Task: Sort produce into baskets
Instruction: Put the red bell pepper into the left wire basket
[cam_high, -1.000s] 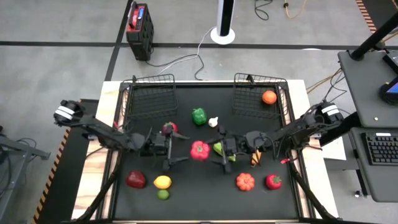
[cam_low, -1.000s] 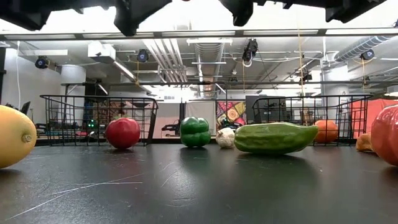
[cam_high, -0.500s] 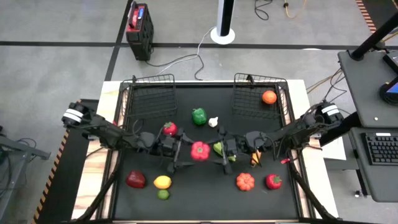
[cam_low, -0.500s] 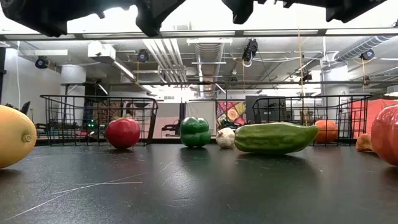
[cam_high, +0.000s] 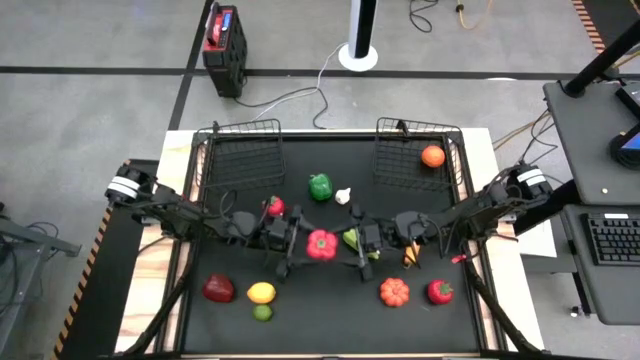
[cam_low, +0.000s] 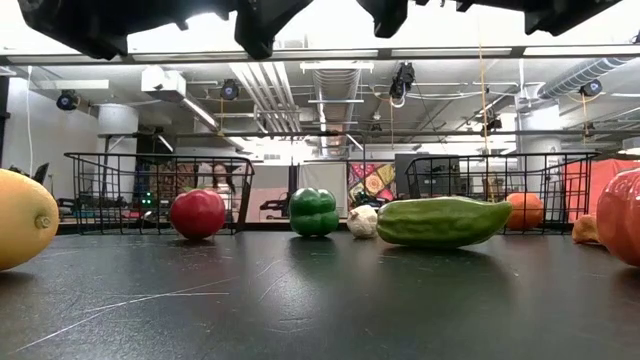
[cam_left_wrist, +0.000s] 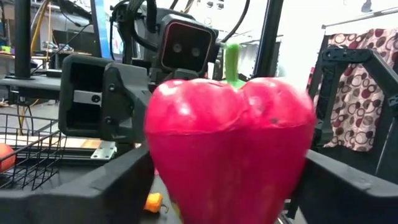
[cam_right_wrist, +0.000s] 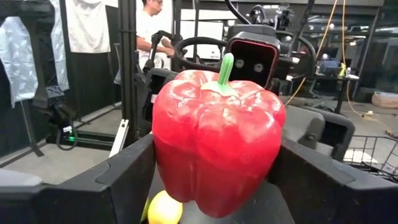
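Note:
A red bell pepper (cam_high: 321, 243) hangs above the middle of the table, stem up, between my two grippers. My left gripper (cam_high: 299, 245) comes at it from the table's left and my right gripper (cam_high: 346, 244) from the right; each has its two fingers against the pepper's sides. In the left wrist view the pepper (cam_left_wrist: 230, 143) fills the gap between the fingers, and likewise the pepper (cam_right_wrist: 217, 137) in the right wrist view. Two dark wire baskets stand at the far edge: the left basket (cam_high: 240, 152) and the right basket (cam_high: 412, 148), which holds an orange (cam_high: 432, 156). My left gripper pinches the pepper's lower sides (cam_left_wrist: 157, 163) between its two fingers, coming in level from the table's left. The pepper stands upright, lifted clear of the table. My right gripper pinches the same pepper by its lower sides (cam_right_wrist: 163, 158) between its two fingers, level from the table's right.
On the black mat lie a green pepper (cam_high: 319, 186), a white garlic (cam_high: 343, 196), a red fruit (cam_high: 272, 207), a green cucumber (cam_low: 442, 221), a carrot (cam_high: 412, 256), an orange pumpkin (cam_high: 394, 292), a red piece (cam_high: 439, 292), a red apple (cam_high: 218, 289), a lemon (cam_high: 261, 292) and a lime (cam_high: 262, 312).
My left gripper has gone toward the table's right edge, up to the red pepper, and its fingers now stand on either side of it. My right gripper and the pepper have kept still.

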